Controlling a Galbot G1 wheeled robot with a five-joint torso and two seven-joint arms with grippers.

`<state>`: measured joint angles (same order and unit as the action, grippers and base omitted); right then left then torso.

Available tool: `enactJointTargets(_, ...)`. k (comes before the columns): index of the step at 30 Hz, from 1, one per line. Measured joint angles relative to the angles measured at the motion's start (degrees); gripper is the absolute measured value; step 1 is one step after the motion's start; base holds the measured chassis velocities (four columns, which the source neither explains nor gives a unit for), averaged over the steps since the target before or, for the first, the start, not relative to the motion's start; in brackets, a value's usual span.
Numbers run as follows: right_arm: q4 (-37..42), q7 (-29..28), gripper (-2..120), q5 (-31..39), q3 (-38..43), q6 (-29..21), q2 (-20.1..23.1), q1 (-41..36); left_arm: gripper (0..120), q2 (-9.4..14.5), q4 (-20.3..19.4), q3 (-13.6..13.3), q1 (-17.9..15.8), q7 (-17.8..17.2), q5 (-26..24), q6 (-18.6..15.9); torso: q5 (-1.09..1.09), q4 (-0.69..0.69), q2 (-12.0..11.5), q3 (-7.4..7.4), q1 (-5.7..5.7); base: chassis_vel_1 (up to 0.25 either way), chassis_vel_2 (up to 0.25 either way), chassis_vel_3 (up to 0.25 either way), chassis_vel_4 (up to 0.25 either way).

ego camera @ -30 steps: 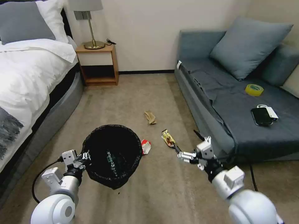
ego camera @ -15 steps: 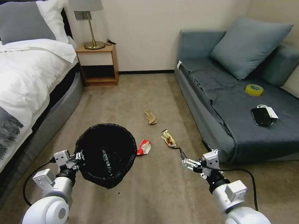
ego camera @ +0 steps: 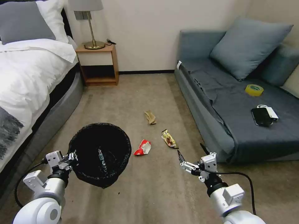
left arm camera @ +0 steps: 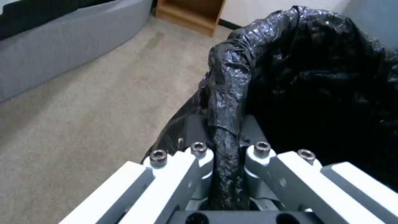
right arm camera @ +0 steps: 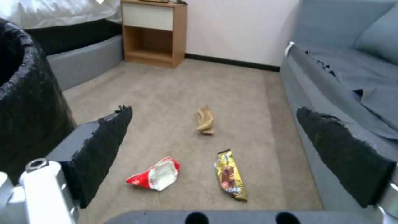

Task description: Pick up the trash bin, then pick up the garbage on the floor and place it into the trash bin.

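Black-lined trash bin [ego camera: 99,154] clamped in our left gripper [left arm camera: 226,161]; right gripper [ego camera: 190,154] wide; we centre over gold wrapper [ego camera: 142,147].

Both arms are glossy white with rounded, ball-like joints and a dark band at each wrist, plus boxy white modules bolted on the side. A black cable [ego camera: 25,183] loops off the left forearm, another black cable [ego camera: 241,175] arcs off the right one. The left hand [left arm camera: 226,149] has white linkage bars with dark hex screws at the pivots. The right hand [right arm camera: 213,155] has white links too, tipped with black, rough-textured wedge pads [right arm camera: 105,149].
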<state>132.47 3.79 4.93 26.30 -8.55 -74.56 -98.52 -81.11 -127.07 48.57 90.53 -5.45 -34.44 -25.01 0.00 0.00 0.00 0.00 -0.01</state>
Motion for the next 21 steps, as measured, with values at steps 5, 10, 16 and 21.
enactJointTargets(5,-0.1,0.2,100,-0.3,-0.2,0.0,-0.3,0.0,4,0.5,0.1,0.3,0.0,1.0,-0.1,0.8,0.0,0.0,0.0,0.0,0.0,0.0,0.0,0.0,0.0)
enactJointTargets(10,-0.3,0.4,100,-0.6,-0.3,0.1,-0.6,-0.2,4,0.7,0.3,0.3,-0.1,1.1,-0.4,0.9,0.0,0.0,0.0,0.0,0.0,0.0,0.0,0.0,0.0)
enactJointTargets(16,-0.4,0.5,100,-0.9,-0.4,0.1,-0.8,-0.5,4,0.8,0.5,0.3,-0.2,1.1,-0.5,1.0,0.0,0.0,0.0,0.0,0.0,0.0,0.0,0.0,0.0)
enactJointTargets(21,-0.6,0.6,100,-1.1,-0.6,0.1,-0.8,-0.3,4,0.9,0.4,0.6,-0.1,1.2,-0.8,1.0,0.0,0.0,0.0,0.0,0.0,0.0,0.0,0.0,0.0)
